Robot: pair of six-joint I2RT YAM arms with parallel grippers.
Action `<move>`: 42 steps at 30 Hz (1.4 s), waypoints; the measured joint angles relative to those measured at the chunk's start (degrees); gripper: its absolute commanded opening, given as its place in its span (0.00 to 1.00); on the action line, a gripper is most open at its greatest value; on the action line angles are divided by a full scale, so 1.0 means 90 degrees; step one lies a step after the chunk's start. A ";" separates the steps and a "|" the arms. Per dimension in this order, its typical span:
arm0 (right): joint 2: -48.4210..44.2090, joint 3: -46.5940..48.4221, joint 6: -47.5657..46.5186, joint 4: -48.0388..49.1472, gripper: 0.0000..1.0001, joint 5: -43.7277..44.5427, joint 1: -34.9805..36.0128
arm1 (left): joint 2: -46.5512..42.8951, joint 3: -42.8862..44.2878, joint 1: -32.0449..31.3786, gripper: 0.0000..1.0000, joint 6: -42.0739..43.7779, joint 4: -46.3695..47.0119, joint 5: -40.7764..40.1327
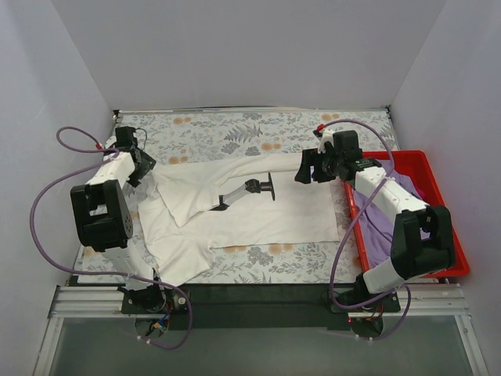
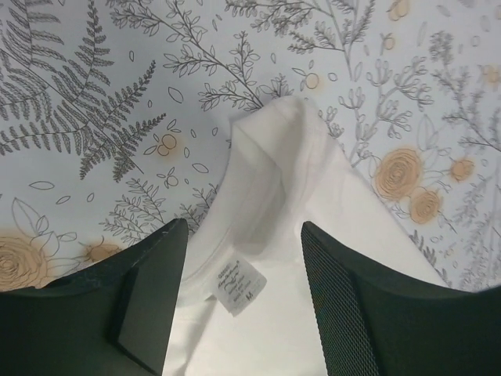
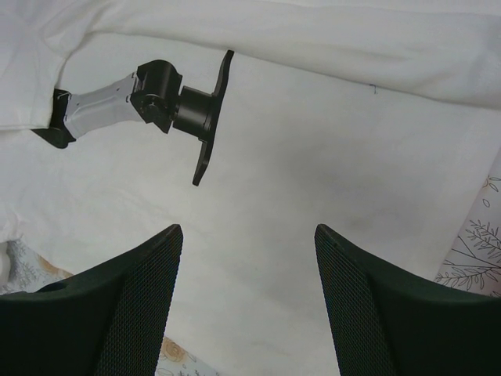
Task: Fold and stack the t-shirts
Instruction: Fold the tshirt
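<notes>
The white t-shirt (image 1: 258, 215) is judged to be mid-fold, with one side laid over the body. For a neat next fold, the collar edge should be taken close to the seam and both layers pinched together. The cloth should then be carried low and flat so that no crease is dragged in.

The left pincer (image 2: 243, 231) is seen open and empty. The folded collar corner lies directly below and just ahead of its fingers, with the neck label (image 2: 236, 286) between them.

The right pincer (image 3: 248, 231) is likewise open, with nothing held. The shirt's body is spread beneath it, the black robot-arm graphic (image 3: 149, 102) ahead and to its left. The lavender t-shirt (image 1: 381, 235) lies in the red bin (image 1: 411, 157), behind the right pincer and under its arm.
</notes>
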 measured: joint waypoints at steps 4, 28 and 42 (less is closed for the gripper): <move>-0.0187 -0.0124 -0.0005 0.0000 0.63 -0.0049 0.0000 | -0.0474 -0.0036 -0.0029 0.48 0.0189 0.0080 0.0080; 0.0928 0.0867 0.0323 0.0277 0.57 0.1256 -0.0102 | 0.1355 0.0777 0.0107 0.09 0.0114 0.0537 0.0410; 0.2793 0.2147 0.1292 0.0680 0.52 0.2397 -0.0347 | 0.1409 0.0850 0.0194 0.11 0.0187 0.0580 0.0493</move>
